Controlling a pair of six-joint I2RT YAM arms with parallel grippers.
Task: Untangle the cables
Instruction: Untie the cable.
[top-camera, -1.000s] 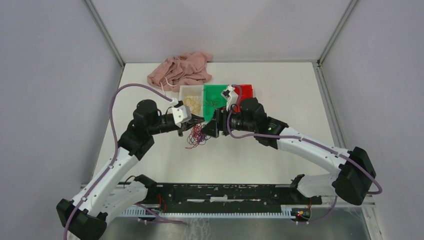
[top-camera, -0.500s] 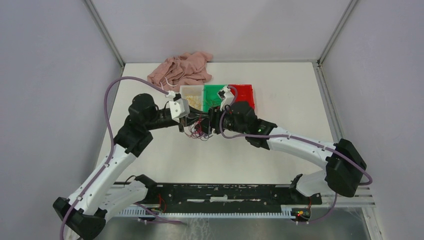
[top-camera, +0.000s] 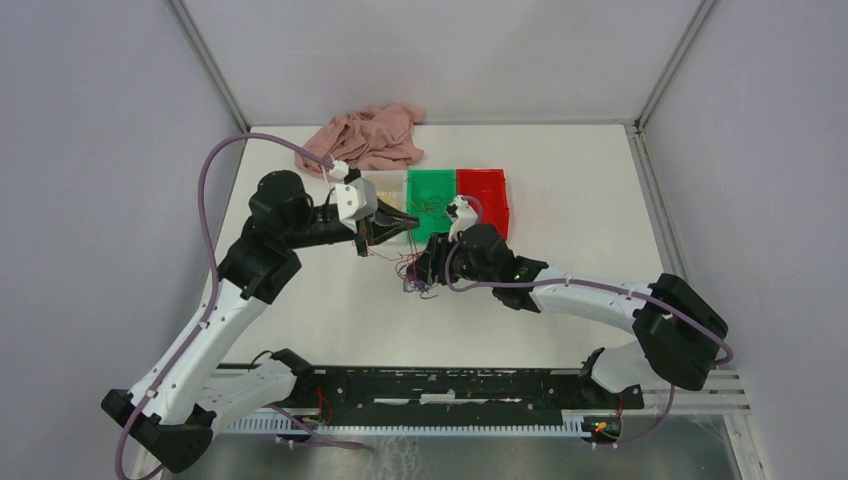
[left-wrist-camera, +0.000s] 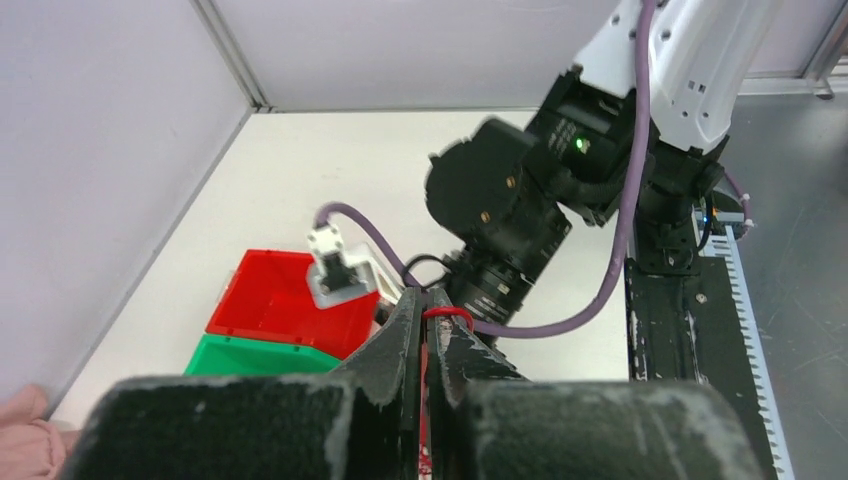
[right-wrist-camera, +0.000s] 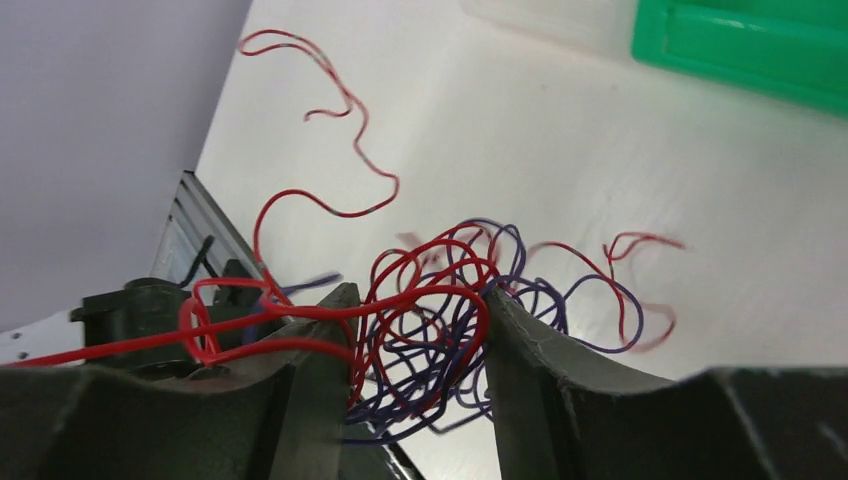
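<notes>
The cables are a small tangle of red and purple wires (top-camera: 411, 277) held above the table, between the two arms. In the right wrist view the tangle (right-wrist-camera: 440, 330) sits between the jaws of my right gripper (right-wrist-camera: 415, 305), which stand apart around it; red strands trail up and left. My right gripper (top-camera: 420, 270) is low over the table. My left gripper (top-camera: 408, 219) is raised above and behind the tangle. It is shut on a red wire (left-wrist-camera: 447, 313), which loops over the closed tips of the left gripper (left-wrist-camera: 428, 298). A thin red strand runs from it down to the tangle.
Three bins stand side by side behind the grippers: a clear one (top-camera: 384, 184) holding yellow wires, a green one (top-camera: 431, 186) holding dark wires, and a red one (top-camera: 487, 189). A pink garment (top-camera: 362, 138) lies at the back left.
My left gripper has risen and moved back towards the bins, drawing a red strand out. My right gripper has come down and towards the near edge with the tangle.
</notes>
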